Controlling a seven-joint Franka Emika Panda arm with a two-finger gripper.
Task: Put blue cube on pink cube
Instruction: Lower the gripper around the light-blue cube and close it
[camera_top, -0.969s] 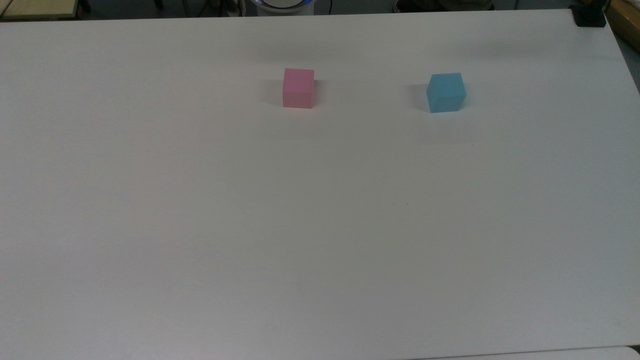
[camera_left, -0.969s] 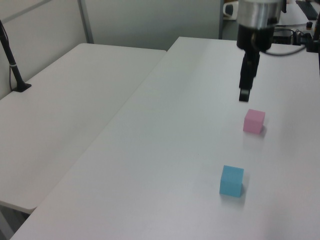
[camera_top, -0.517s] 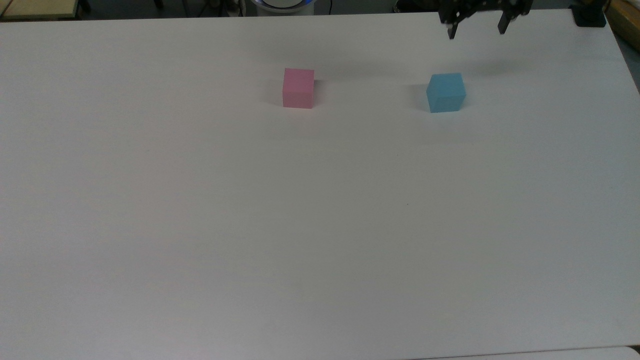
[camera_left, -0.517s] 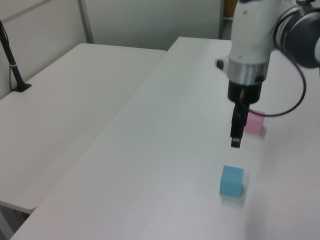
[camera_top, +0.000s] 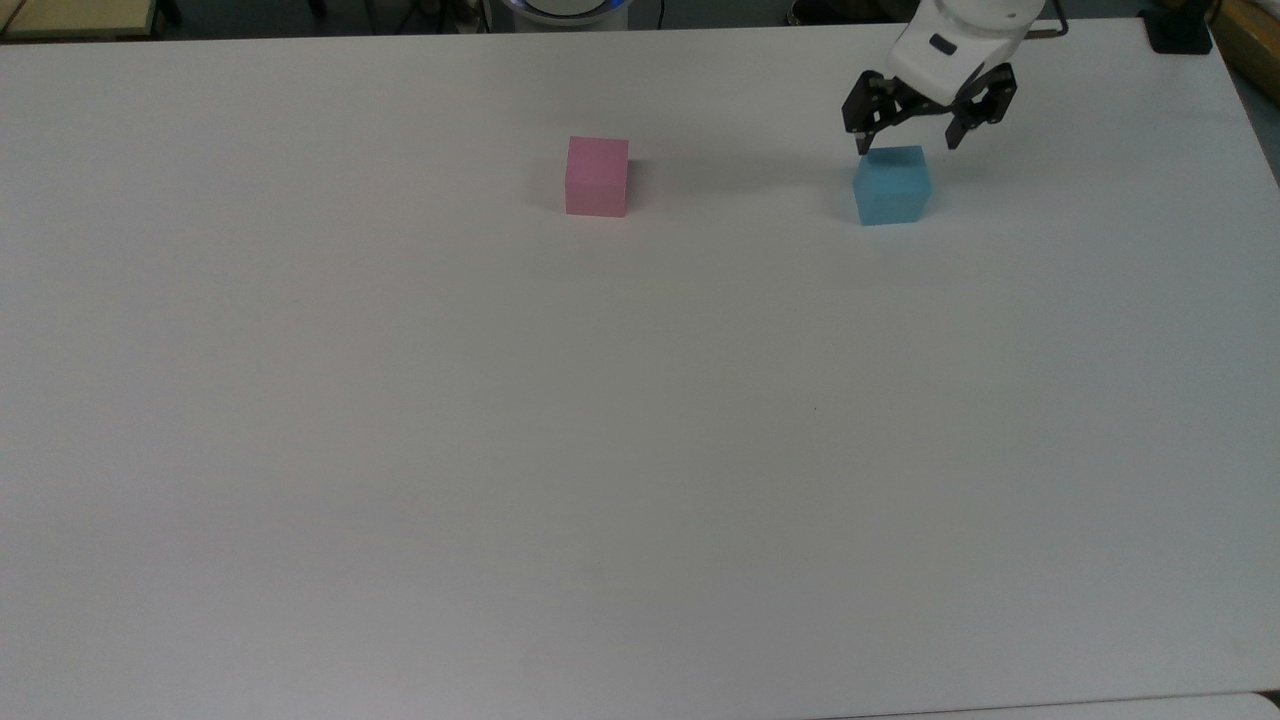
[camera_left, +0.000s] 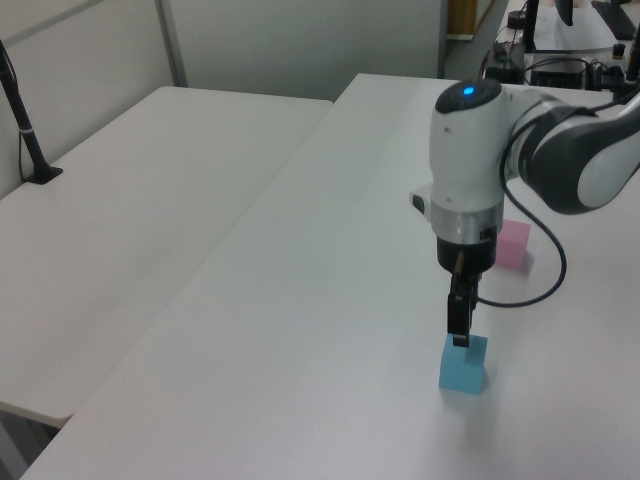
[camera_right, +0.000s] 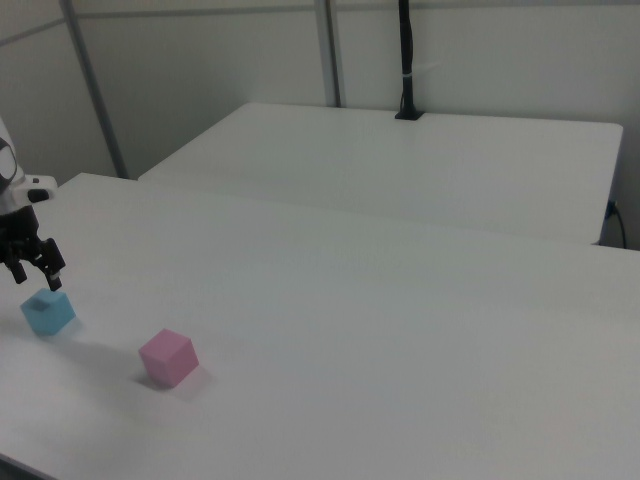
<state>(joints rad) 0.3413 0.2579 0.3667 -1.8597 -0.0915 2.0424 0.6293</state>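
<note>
The hand (camera_top: 908, 142) hung spread wide just above the blue cube (camera_top: 891, 186), which sat on the table (camera_top: 640, 450) at the hand's 6 o'clock in the top view, the pink cube (camera_top: 597, 177) well apart at 9 o'clock.

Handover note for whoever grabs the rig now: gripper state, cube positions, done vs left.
Gripper: open, empty, fingers spread just above the blue cube; whether they touch it is not clear.
Blue cube: flat on the white table, toward the top view's right.
Pink cube: also on the table, apart from the blue one, to the top view's left of it, nothing on it.
Done: gripper lined up over the blue cube.
Left: lower, close on the blue cube, lift, carry over to the pink cube, set it on top, release.
</note>
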